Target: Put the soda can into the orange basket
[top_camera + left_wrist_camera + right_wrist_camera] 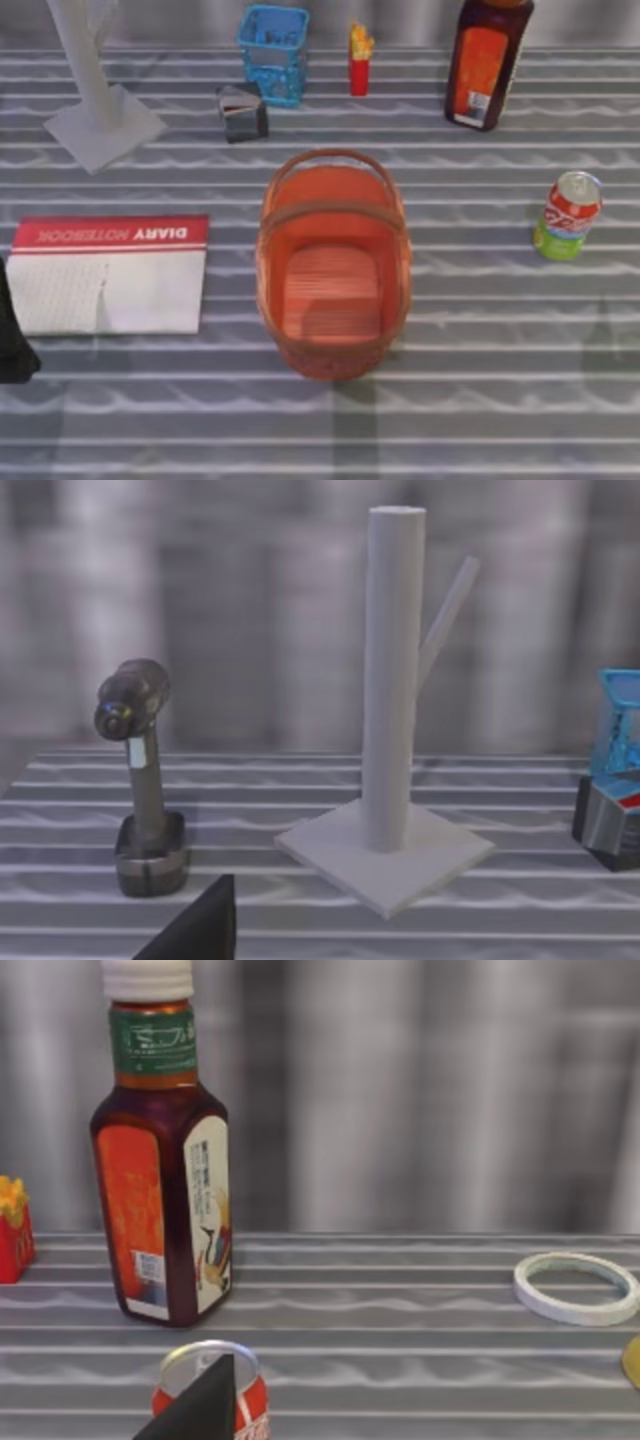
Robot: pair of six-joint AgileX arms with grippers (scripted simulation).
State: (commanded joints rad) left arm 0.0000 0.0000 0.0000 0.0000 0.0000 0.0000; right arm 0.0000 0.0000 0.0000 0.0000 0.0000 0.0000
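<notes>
- The soda can (566, 214) is standing upright on the striped table (480, 330), well to the right of the orange basket (333, 262) and clear of it, so nothing has been loaded yet; the basket's floor is showing bare.
- The right gripper (200, 1405) is appearing only as a dark wedge at the lower edge of the right wrist view, with the can's silver top (205, 1360) sitting directly ahead of it and just beyond its tip. That lineup suggests the arm is being aimed at the can for a grasp.
- Whether that gripper's fingers are apart or together, I cannot tell; only one dark edge is showing.
- Beyond the can from the right gripper, the tall dark bottle (165, 1165) is standing near enough that a careless reach could nudge it. A white tape ring (577, 1287) is lying off to the side, well apart.
- The left gripper (195, 928) is sitting idle at the table's left side, facing a grey post on a square base (390, 720) and a power drill (145, 780); its state I cannot tell either.
- The basket's arched handle (325, 165) is spanning its far half, so I judge the drop will need to come in over the open near half.
</notes>
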